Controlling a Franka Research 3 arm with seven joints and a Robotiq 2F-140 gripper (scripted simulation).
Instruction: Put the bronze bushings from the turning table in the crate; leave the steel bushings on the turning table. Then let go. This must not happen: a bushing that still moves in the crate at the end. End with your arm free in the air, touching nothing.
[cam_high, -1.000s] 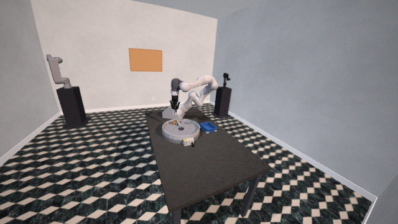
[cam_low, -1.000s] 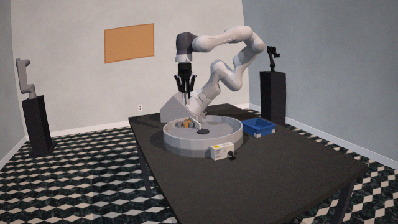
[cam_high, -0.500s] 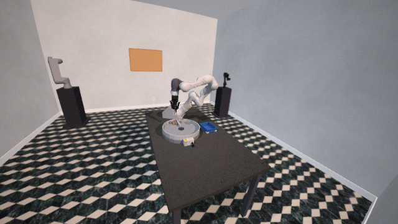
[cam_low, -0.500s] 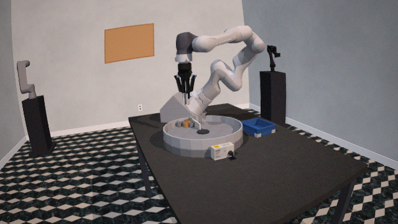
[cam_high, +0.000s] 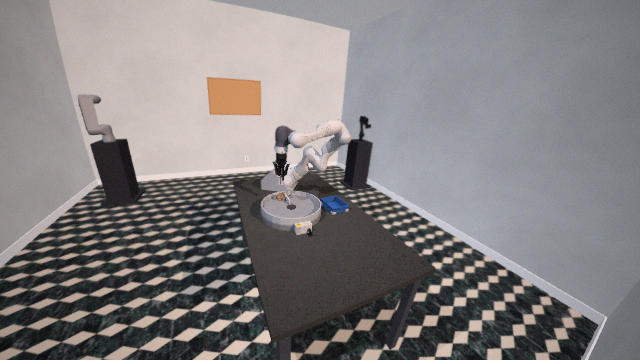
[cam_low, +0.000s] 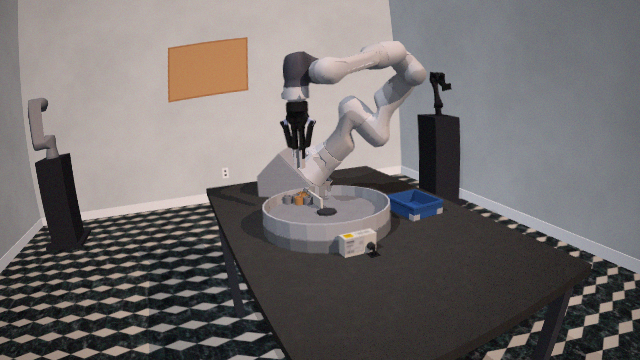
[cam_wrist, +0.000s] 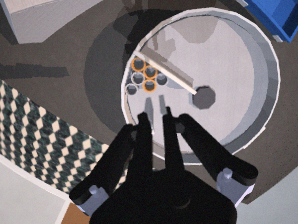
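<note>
Hovering closed, empty black pincer (cam_wrist: 156, 117) above round grey turntable (cam_wrist: 262, 106); bronze, steel cylindrical bushings (cam_wrist: 147, 78) clustered

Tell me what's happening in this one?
One arm hangs its gripper above the turning table, fingers nearly shut on nothing. The bronze and steel bushings sit bunched together against a bar on the table's far side. The blue crate beside the table looks empty, so no bronze bushing has been moved yet.
</note>
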